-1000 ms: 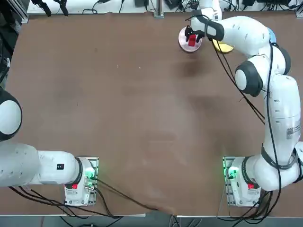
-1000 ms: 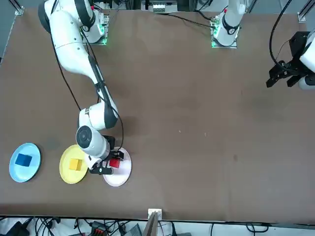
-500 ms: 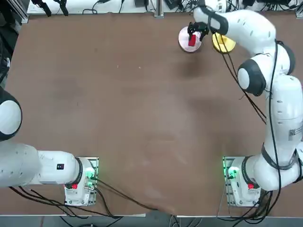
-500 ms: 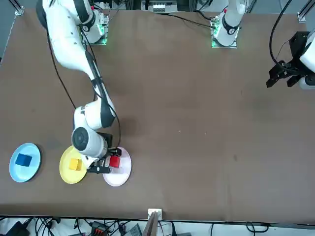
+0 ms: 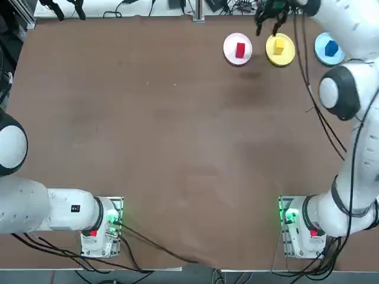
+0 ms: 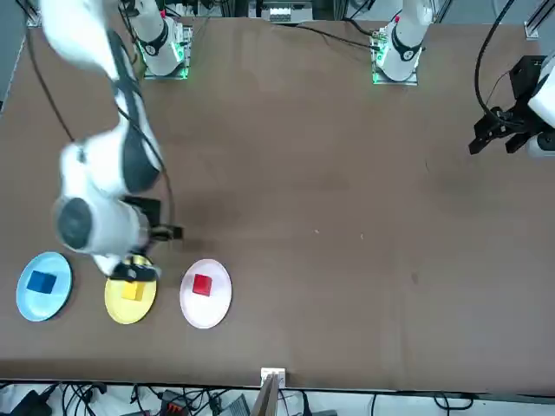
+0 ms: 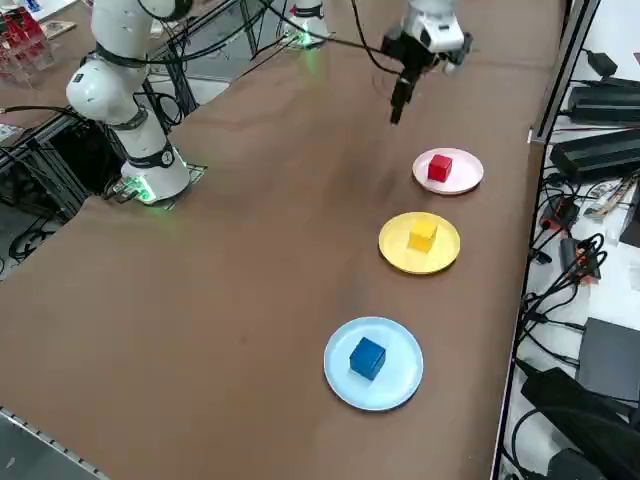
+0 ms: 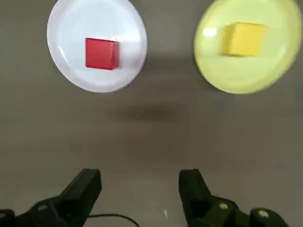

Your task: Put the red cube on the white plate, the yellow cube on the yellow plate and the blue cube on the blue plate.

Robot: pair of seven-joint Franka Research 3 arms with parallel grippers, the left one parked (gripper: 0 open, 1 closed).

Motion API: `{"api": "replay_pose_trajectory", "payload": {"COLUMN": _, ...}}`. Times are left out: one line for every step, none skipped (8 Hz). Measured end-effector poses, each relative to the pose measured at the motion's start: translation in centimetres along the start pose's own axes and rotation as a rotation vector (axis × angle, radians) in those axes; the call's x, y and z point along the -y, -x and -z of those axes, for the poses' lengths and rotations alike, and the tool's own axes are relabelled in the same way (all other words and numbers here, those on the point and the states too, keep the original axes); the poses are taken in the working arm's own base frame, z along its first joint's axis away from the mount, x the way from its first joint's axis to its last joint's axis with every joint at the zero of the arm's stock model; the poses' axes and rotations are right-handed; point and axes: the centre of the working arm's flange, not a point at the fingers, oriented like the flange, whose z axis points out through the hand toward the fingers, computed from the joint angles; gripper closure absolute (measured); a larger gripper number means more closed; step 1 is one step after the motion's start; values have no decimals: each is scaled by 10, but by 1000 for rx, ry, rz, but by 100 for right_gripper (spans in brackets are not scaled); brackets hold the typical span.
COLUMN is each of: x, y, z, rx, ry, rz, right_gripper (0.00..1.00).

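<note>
The red cube (image 7: 439, 168) lies on the white plate (image 7: 448, 185), the yellow cube (image 7: 422, 235) on the yellow plate (image 7: 400, 244) and the blue cube (image 7: 367, 358) on the blue plate (image 7: 402, 372). The three plates sit in a row near the far edge of the tabletop (image 5: 154, 136), opposite the arms' bases, with the blue one nearest the right edge and the yellow one between the others. The right gripper (image 8: 140, 182) hangs above the tabletop near that far edge, its fingers wide apart and holding nothing
</note>
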Motion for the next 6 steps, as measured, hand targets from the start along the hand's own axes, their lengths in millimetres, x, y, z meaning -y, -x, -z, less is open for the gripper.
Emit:
{"api": "replay_pose_trajectory", "payload": {"x": -34, "y": 15, "z": 35, "rx": 6, "ry": -9, "rz": -29, "right_gripper": 0}}
{"api": "replay_pose_trajectory", "payload": {"x": -78, "y": 33, "z": 65, "rx": 35, "ry": -18, "rz": -50, "right_gripper": 0}}
{"api": "replay_pose_trajectory", "payload": {"x": -126, "y": 53, "z": 88, "rx": 70, "ry": -32, "rz": -49, "right_gripper": 0}}
{"api": "replay_pose_trajectory", "payload": {"x": -173, "y": 73, "z": 104, "rx": 84, "ry": -54, "rz": -51, "right_gripper": 0}}
{"api": "replay_pose_trajectory", "payload": {"x": -211, "y": 91, "z": 112, "rx": 86, "ry": -75, "rz": -73, "right_gripper": 0}}
{"api": "replay_pose_trajectory", "payload": {"x": -237, "y": 106, "z": 112, "rx": 62, "ry": -90, "rz": -104, "right_gripper": 0}}
